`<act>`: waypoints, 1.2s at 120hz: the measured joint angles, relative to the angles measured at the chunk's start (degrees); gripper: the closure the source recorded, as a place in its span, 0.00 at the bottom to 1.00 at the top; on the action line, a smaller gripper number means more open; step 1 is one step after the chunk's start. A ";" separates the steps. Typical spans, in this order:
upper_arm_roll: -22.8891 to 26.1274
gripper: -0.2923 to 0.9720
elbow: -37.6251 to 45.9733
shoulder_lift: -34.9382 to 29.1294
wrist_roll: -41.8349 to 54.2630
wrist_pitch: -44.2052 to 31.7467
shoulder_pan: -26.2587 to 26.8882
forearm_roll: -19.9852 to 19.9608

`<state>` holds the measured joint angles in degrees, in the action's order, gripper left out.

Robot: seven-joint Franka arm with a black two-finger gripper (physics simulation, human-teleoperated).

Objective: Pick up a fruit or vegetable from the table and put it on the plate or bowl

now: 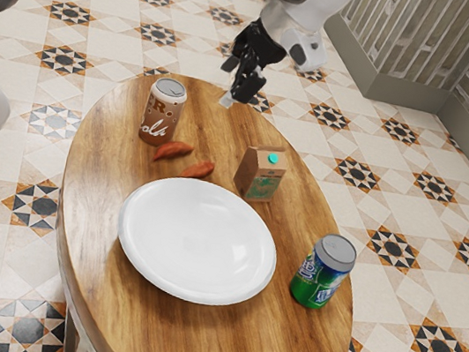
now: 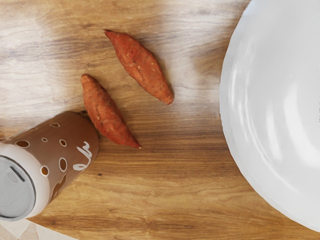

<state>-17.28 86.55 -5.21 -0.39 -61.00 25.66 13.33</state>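
Brown can [image 1: 163, 111] upright near surface's [image 1: 95, 208] far edge in exterior view, just beside first potato [image 1: 172, 150]; blocks that side. Second potato [image 1: 198, 169] lies clear: bare wood strip between potatoes, wider strip toward plate [image 1: 197, 240]. Carton [image 1: 260, 172] stands near second potato, narrow lane between. Plate top bare, open from above. Green can [image 1: 323, 272] well apart, past plate, by edge at exterior view's right.
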 joint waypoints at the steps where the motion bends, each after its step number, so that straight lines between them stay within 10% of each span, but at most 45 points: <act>1: 0.02 0.23 0.07 0.01 -0.01 -0.90 -0.01 0.11; 39: 0.11 0.23 0.53 1.20 -0.97 -18.01 0.05 1.21; 95: -1.05 0.23 22.01 -4.83 -16.22 -34.01 -8.55 -15.13; 144: -0.39 0.23 29.09 -6.79 -27.24 -37.98 -12.73 -10.58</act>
<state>-17.67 115.64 -11.99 -27.62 -98.98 12.93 2.75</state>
